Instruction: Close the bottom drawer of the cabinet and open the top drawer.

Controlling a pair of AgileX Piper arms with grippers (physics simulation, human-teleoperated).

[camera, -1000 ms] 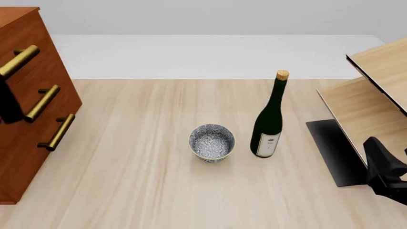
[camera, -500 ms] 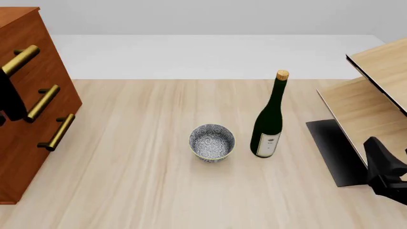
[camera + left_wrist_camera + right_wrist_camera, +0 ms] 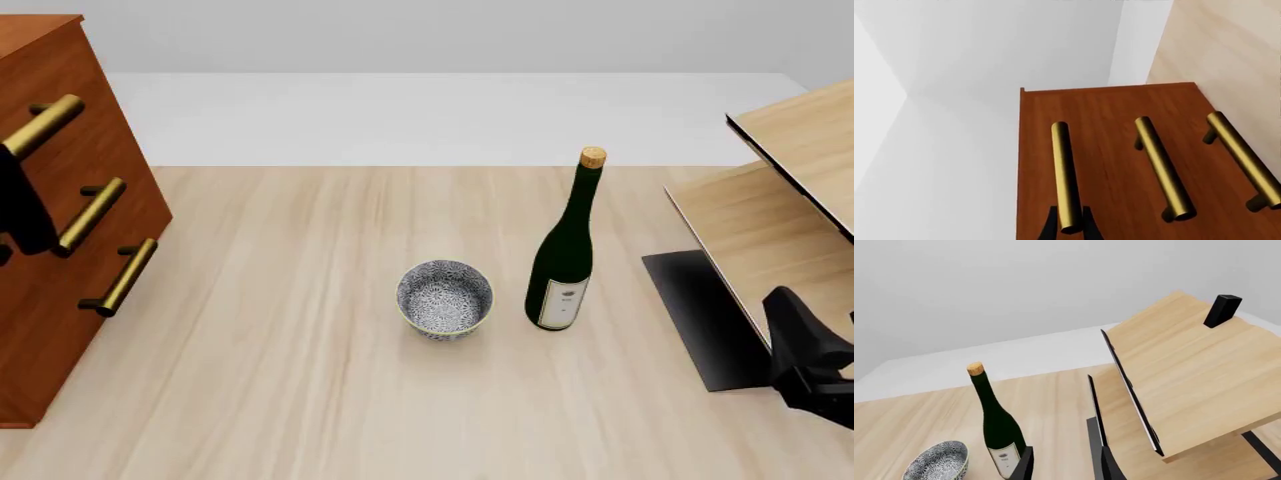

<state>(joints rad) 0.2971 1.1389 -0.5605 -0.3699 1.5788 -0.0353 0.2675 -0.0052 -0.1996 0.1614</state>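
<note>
The cabinet (image 3: 134, 190) stands at the table's left edge with its three drawer fronts looking flush. My left gripper (image 3: 20, 205) is at the near end of the top drawer (image 3: 54, 70) handle (image 3: 1062, 170). In the left wrist view its fingers (image 3: 1049, 229) press against both sides of that brass bar, shut on it. The bottom drawer (image 3: 67, 340) sits pushed in, its handle (image 3: 1244, 160) free. My right gripper (image 3: 798, 340) hovers open at the table's right side, far from the cabinet, and nothing lies between its fingers (image 3: 1106, 465).
A patterned bowl (image 3: 445, 298) and a green wine bottle (image 3: 566, 250) stand mid-table. A pale wooden shelf unit (image 3: 787, 200) on a black base (image 3: 694, 310) occupies the right side, next to my right arm.
My left gripper has shifted slightly upward along the cabinet front toward the top handle, then held still. The right arm has not moved.
</note>
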